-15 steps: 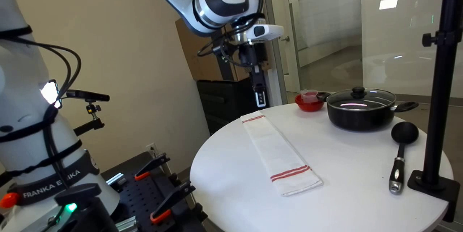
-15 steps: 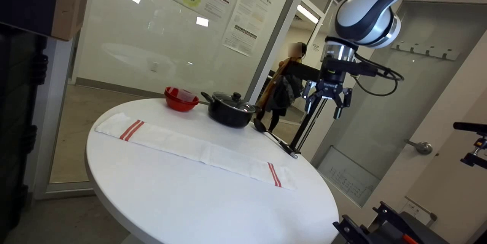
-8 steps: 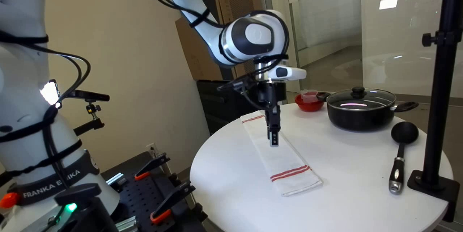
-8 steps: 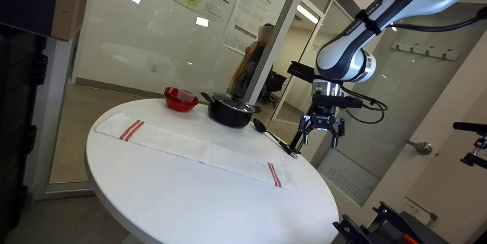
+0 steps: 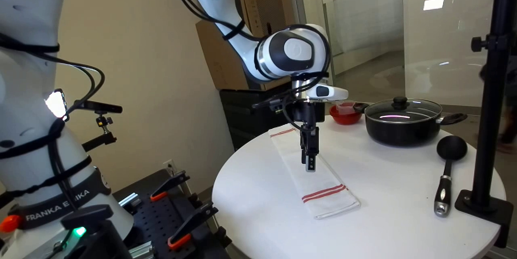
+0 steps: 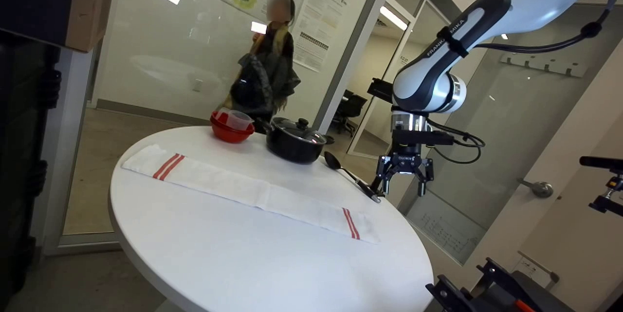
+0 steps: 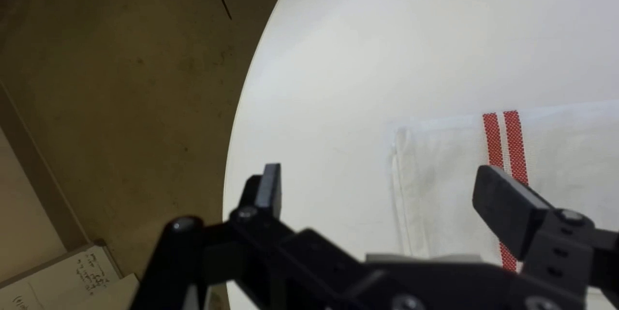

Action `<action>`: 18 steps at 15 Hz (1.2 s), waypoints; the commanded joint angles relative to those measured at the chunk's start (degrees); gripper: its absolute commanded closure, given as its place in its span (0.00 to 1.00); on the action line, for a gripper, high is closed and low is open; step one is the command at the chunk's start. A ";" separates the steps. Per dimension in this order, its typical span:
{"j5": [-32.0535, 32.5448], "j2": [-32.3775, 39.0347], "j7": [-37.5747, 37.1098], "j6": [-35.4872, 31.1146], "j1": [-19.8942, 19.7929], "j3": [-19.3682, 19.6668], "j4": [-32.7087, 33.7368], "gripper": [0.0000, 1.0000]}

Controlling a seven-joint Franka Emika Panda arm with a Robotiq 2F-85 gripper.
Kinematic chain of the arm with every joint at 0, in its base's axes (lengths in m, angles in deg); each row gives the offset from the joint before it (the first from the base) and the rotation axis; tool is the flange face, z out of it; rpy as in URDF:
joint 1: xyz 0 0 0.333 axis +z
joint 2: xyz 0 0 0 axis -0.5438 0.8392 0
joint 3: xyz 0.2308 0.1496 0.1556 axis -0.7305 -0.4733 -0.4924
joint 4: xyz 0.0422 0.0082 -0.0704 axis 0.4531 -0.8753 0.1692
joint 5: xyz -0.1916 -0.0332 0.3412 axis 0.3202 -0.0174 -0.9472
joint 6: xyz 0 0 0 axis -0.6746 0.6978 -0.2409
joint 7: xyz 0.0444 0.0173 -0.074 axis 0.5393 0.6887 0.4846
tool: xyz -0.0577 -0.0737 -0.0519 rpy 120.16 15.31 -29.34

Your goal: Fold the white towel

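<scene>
The white towel [image 5: 313, 182] lies on the round table as a long narrow strip, with double red stripes near each short end. It also shows in an exterior view [image 6: 253, 192]. My gripper [image 5: 307, 165] hangs in the air, pointing down, apart from the towel; it also shows in an exterior view [image 6: 404, 189]. In the wrist view my gripper [image 7: 382, 194] is open and empty. One short end of the towel [image 7: 445, 169] shows below and between the fingers. The right-hand finger partly hides its red stripes.
A black pot with a glass lid [image 5: 404, 127], red bowls [image 5: 345, 117] and a black ladle [image 5: 443, 182] stand on the white table [image 5: 258, 194]. A black pole [image 5: 490, 89] is clamped at the table edge. A person [image 6: 267, 64] shows behind the pot.
My gripper has moved down toward the table and over the towel, and stays open. The towel has not moved. The person in the background has moved leftward in an exterior view.
</scene>
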 commanded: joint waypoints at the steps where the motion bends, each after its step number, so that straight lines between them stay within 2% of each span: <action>1: -1.43 0.79 -1.18 -1.54 2.22 1.44 -0.48 0.00; 8: -4.70 10.57 -5.36 -0.68 4.38 1.43 5.25 0.00; 10: -3.86 13.69 -5.11 -0.22 4.94 2.05 7.42 0.00; 15: 3.20 17.11 4.27 -4.48 5.40 4.30 8.47 0.00; 18: 3.59 16.96 10.42 -11.37 3.74 4.23 6.54 0.00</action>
